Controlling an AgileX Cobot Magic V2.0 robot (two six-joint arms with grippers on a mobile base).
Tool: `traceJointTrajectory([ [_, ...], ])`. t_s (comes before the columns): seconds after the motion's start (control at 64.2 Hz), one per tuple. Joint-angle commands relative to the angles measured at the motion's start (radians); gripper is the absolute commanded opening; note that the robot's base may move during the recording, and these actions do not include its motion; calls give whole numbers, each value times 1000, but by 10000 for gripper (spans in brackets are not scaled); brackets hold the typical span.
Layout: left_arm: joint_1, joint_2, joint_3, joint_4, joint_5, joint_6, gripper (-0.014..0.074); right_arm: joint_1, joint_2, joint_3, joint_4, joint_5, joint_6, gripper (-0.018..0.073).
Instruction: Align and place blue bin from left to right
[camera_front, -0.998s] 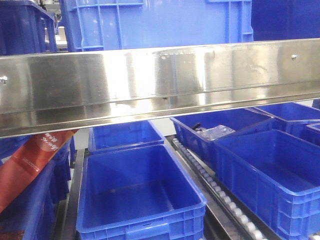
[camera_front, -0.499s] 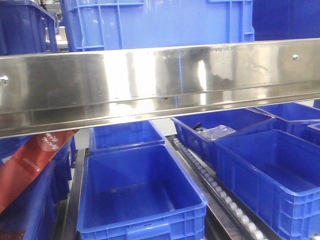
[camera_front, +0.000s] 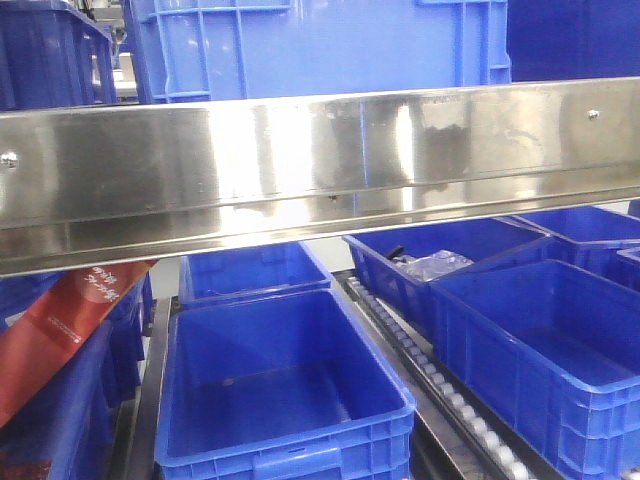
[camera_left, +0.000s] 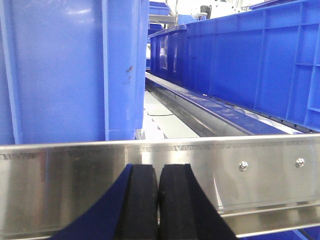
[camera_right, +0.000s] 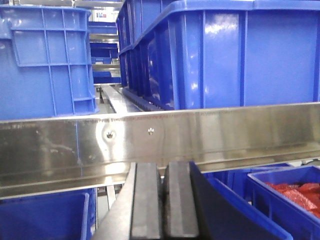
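Both grippers are seen pressed together, empty, in front of a steel rail with blue bins behind it.

In the left wrist view, the left gripper (camera_left: 158, 202) is shown with its black pads closed against each other just before the steel rail (camera_left: 200, 172); beyond the rail a blue bin (camera_left: 65, 70) is stood on the upper shelf at left, with a roller track (camera_left: 200, 107) and a further row of bins to its right. In the right wrist view, the right gripper (camera_right: 163, 205) is likewise closed on nothing, below the rail, and a large bin (camera_right: 235, 52) is seen behind. In the front view, lower bins (camera_front: 280, 400) are set under the rail.
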Motion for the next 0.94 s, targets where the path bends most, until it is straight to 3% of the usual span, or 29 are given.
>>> traceJointTrajectory([
  [0.0,1,-6,-1,-5,-19,1,3,-6,-3,0,0,2,-4,-70],
  [0.92,1,-6,-1,-5,-19,1,3,-6,-3,0,0,6,-4,-70],
])
